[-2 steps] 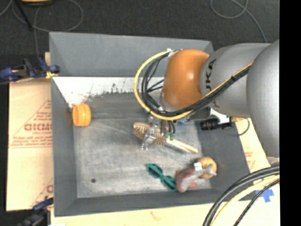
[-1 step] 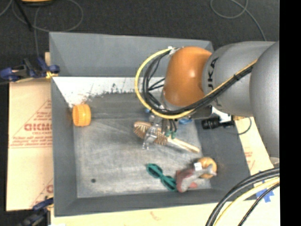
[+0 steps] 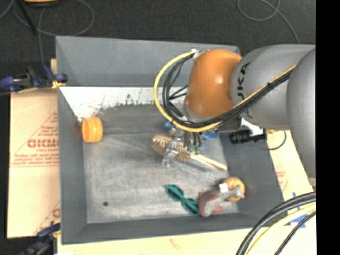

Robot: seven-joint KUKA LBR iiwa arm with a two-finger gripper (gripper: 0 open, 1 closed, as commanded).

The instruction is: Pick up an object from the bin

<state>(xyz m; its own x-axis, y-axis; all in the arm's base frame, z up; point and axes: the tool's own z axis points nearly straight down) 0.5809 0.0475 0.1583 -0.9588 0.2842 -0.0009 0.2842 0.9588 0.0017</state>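
My gripper (image 3: 171,152) hangs under the orange wrist cover in the middle of the bin, right over the bristle head of a wooden-handled brush (image 3: 204,162). The brush lies with its brown bristles to the left and its pale handle running down to the right. The metal fingertips sit against the bristles; whether they are closed on them cannot be made out. Below the gripper lies a green plastic piece (image 3: 181,197), and to its right a small heap of a reddish-brown toy (image 3: 211,201) and an orange-white object (image 3: 232,187).
An orange cylinder (image 3: 92,129) rests near the bin's left wall toward the back. The arm with its cable loop covers the bin's back right part. The bin floor at the lower left is bare grey metal.
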